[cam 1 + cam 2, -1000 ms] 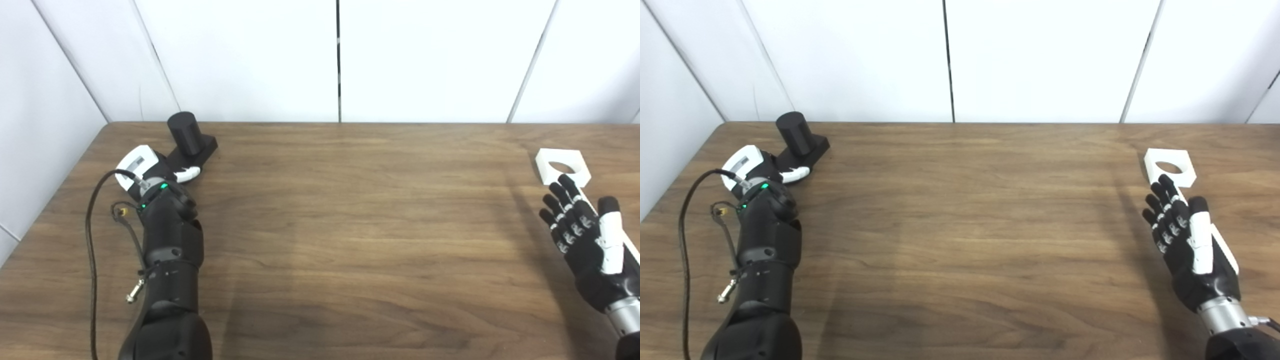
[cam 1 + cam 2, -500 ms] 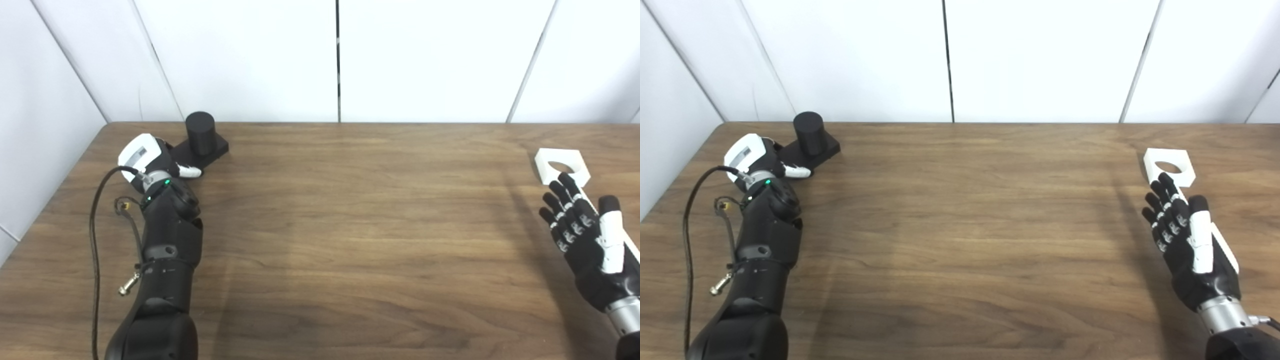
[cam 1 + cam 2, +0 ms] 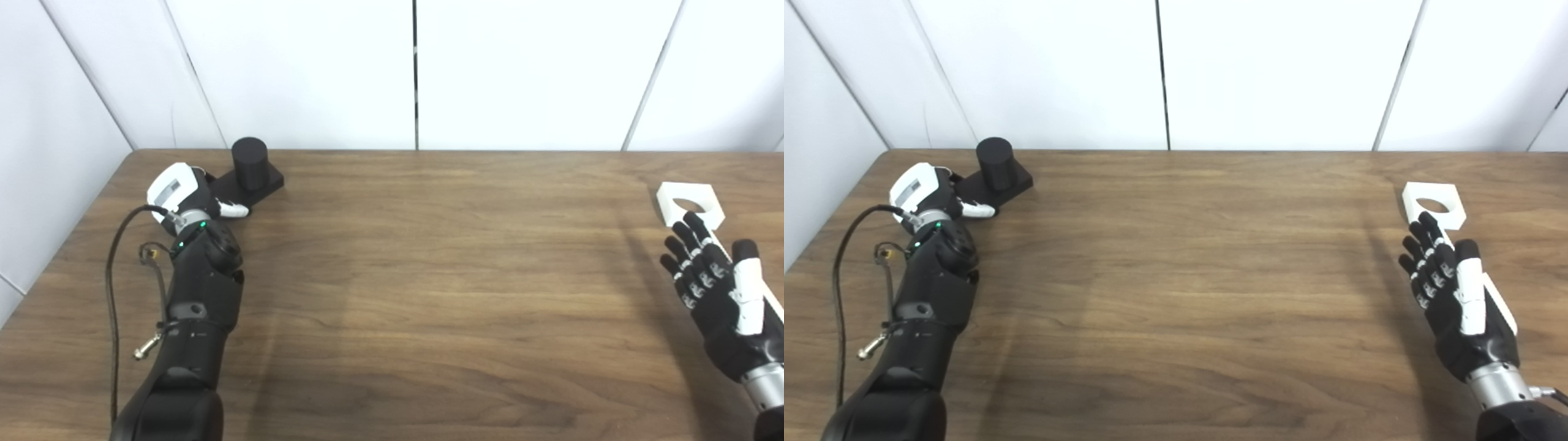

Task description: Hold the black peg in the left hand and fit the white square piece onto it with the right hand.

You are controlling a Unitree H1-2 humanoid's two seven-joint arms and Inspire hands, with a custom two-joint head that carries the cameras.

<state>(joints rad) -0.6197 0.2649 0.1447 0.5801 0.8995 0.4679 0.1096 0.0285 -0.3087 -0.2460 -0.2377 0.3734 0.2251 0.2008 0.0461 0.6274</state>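
At upper left our left hand point(image 3: 184, 196) grips the black peg point(image 3: 251, 168) by its base. At right, our right hand point(image 3: 1454, 294) hovers open, empty, over the white square piece point(image 3: 1433, 205) on the counter point(image 3: 429, 275).

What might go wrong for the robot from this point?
The black peg sits near the table's far-left corner, where the left hand grips only its base end, so it may slip or tip when lifted. The right hand, open, hovers by the white square piece's near edge and could nudge it toward the right edge.
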